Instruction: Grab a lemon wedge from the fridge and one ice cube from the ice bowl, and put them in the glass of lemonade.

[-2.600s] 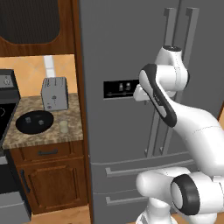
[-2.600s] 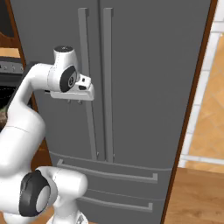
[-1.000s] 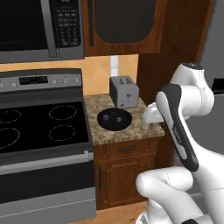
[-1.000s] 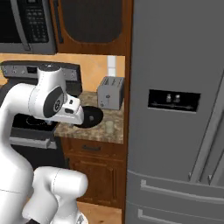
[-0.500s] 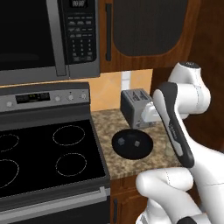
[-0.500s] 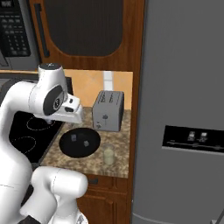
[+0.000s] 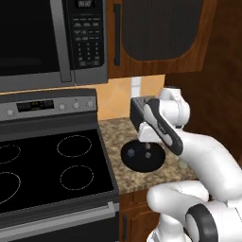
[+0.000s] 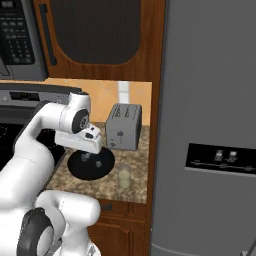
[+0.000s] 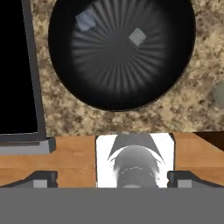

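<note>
The black ice bowl (image 9: 120, 83) lies on the speckled counter and holds two pale ice cubes (image 9: 137, 37), (image 9: 85, 19). My gripper (image 9: 113, 180) hovers above the bowl's near rim, open, fingertips wide apart with nothing between them. In the right base view the gripper (image 8: 90, 149) hangs over the ice bowl (image 8: 75, 167), and the glass of lemonade (image 8: 124, 177) stands just right of the bowl. In the left base view, the gripper (image 7: 149, 139) is above the ice bowl (image 7: 134, 163). The fridge (image 8: 210, 100) is shut. The lemon wedge is out of view.
A steel toaster (image 8: 124, 127) stands behind the bowl against the wall. The black stovetop (image 7: 52, 170) borders the counter on the left, with a microwave (image 7: 52, 40) and wooden cabinets (image 8: 95, 35) overhead. The counter's front edge (image 9: 65, 151) lies under my hand.
The base has driven left from the fridge to the counter, so both base views shifted. The hand now hangs over the ice bowl. The gripper has stayed open.
</note>
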You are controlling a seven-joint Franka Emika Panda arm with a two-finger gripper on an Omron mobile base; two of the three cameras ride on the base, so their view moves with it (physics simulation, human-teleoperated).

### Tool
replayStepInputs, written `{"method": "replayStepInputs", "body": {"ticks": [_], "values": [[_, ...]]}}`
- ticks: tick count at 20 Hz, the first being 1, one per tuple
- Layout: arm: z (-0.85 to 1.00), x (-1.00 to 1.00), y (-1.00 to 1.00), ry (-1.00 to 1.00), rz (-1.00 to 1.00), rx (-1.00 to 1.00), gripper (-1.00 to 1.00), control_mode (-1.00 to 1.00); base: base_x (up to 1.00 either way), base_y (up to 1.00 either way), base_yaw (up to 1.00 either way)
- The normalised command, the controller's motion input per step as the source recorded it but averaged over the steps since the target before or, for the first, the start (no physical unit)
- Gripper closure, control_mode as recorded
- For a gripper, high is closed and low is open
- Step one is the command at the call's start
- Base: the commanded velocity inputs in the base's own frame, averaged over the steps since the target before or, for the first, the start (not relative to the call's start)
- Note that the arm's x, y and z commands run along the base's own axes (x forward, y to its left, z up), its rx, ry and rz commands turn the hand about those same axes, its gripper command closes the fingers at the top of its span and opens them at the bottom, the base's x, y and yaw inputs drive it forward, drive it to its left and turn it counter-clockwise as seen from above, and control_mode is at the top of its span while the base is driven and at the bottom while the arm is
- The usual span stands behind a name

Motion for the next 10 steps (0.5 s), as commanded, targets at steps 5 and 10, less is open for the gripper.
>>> {"method": "replayStepInputs", "body": {"ticks": [5, 10], "values": [[-0.93, 0.99, 0.57, 0.13, -0.12, 0.00, -1.00, -1.00, 0.00, 0.00, 0.00], [-0.29, 0.48, -0.19, 0.00, -0.01, 0.00, -1.00, -1.00, 0.00, 0.00, 0.00]]}}
